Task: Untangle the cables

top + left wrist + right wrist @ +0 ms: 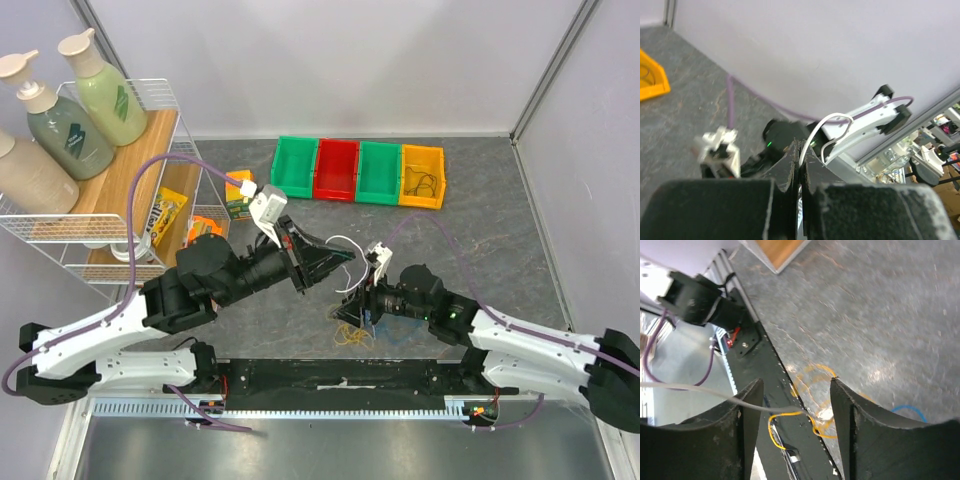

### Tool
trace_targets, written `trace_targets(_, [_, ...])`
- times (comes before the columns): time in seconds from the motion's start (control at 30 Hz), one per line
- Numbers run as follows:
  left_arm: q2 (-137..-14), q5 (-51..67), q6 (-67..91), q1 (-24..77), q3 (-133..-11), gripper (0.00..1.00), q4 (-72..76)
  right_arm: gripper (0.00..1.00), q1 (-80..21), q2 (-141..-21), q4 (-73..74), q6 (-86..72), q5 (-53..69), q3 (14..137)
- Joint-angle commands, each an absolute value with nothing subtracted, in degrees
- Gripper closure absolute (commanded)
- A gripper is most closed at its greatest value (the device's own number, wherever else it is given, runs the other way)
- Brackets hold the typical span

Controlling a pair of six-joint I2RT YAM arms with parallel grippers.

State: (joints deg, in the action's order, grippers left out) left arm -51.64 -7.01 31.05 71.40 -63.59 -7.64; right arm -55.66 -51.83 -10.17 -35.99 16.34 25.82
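Observation:
My left gripper [343, 262] is shut on a thin white cable [345, 241], held above the table; in the left wrist view the white cable [815, 135] curls up out of the closed jaws [801, 150]. My right gripper [350, 308] is open just below and to the right of it. In the right wrist view the white cable [700, 389] runs between the open fingers [796, 390] and is hooked with a yellow cable [782, 416]. More yellow loops [352, 336] and a blue cable [907, 410] lie on the table below. Purple cables are visible here.
Four bins stand at the back: green [295, 167], red [337, 170], green [380, 172] and yellow [422, 177] with thin wires inside. A wire rack [120, 200] with bottles and snack packs stands at the left. A black rail [340, 375] runs along the near edge.

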Motion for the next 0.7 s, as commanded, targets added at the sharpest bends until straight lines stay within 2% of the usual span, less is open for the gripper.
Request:
trace_targets(0.0, [-53.4, -3.3, 26.6, 71.5, -71.6, 0.98, -6.2, 0.46, -55.8, -56.7, -19.5, -42.2, 7.1, 22.4])
trace_targets(0.07, [-54.3, -1.9, 25.4, 71.6, -75.0, 0.98, -5.8, 0.55, -55.7, -59.1, -18.6, -44.3, 2.0, 21.4])
trace_targets(0.23, [-56.2, 1.5, 22.6, 71.6, -84.6, 0.98, -6.5, 0.57, -52.6, -63.5, -5.8, -50.2, -11.9, 21.9])
trace_targets(0.3, [-56.6, 2.1, 21.5, 71.6, -88.0, 0.98, -7.3, 0.71, -48.5, -62.9, -1.9, -53.2, -12.9, 20.3])
trace_targets(0.33, [-56.6, 2.1, 20.9, 71.6, -89.4, 0.98, -7.4, 0.74, -45.9, -62.1, -0.2, -55.3, -13.8, 20.0])
trace_targets(0.5, [-56.6, 0.5, 18.9, 71.6, -91.8, 0.98, -6.6, 0.68, -35.4, -55.4, 13.2, -55.4, -16.9, 19.9])
trace_targets(0.67, [-56.7, -1.7, 17.2, 71.5, -91.2, 0.98, -6.5, 0.54, -30.1, -49.4, 20.7, -52.3, -19.2, 23.2])
